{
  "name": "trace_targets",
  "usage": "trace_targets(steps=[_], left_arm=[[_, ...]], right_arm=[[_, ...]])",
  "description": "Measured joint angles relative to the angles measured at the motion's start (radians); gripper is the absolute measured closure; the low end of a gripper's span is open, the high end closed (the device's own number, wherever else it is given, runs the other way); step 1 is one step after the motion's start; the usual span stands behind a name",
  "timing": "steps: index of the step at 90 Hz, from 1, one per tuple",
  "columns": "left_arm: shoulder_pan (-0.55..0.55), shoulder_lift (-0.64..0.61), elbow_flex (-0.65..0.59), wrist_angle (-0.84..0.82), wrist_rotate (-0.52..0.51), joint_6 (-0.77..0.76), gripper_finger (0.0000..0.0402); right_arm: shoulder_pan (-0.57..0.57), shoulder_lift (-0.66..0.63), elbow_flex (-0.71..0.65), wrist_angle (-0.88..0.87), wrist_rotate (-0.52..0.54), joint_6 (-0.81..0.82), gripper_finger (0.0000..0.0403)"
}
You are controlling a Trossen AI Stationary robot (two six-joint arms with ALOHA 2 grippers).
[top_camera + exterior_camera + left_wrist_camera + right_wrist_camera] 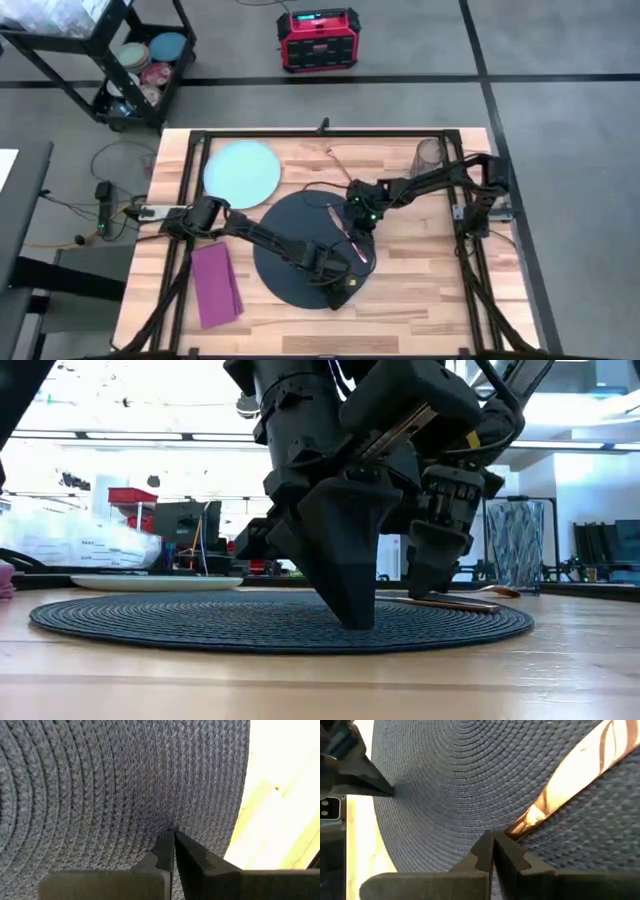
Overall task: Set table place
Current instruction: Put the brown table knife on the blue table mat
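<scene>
A big dark round mat [290,250] lies on the table [420,270]. One copper-coloured piece of cutlery [570,775] lies on the mat's right part, and another [335,158] lies on the wood farther back. The pale blue plate [242,172] sits at the far left, just beyond the mat's rim. The magenta napkin [215,285] lies left of the mat, and the glass tumbler [430,155] stands at the far right. My left gripper [172,831] is shut, tips down on the mat near its near right edge. My right gripper [493,836] is shut at the cutlery's near end. My left gripper rests its shut fingertips [352,622] on the mat's woven top [165,817], a little inside the rim, coming from above and slanting down. The mat lies flat under them. My right gripper comes down from above with shut fingers. The cutlery's end [515,826] runs under one fingertip. The piece lies flat on the mat; pinched or only touched, I cannot tell.
Bare wood shows right of the mat [430,260] and along the near edge. A black cart of dishes [140,70] and a red box [318,38] stand on the floor beyond the table's far edge. Both arms cross over the mat.
</scene>
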Motion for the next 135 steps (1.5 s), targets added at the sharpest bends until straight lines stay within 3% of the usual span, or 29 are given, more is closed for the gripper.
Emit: trace_targets(steps=[36, 113, 135], left_arm=[[0.000, 0.000, 0.000, 0.007, -0.001, -0.003, 0.0401], [0.000, 0.000, 0.000, 0.020, -0.003, -0.015, 0.0401], [-0.001, 0.000, 0.000, 0.035, -0.003, -0.006, 0.0401]], right_arm=[[-0.003, 0.002, -0.001, 0.092, -0.038, 0.046, 0.0403], [-0.014, -0.017, -0.001, 0.017, -0.010, 0.009, 0.0403], [-0.014, 0.049, 0.005, 0.075, -0.052, 0.039, 0.0403]])
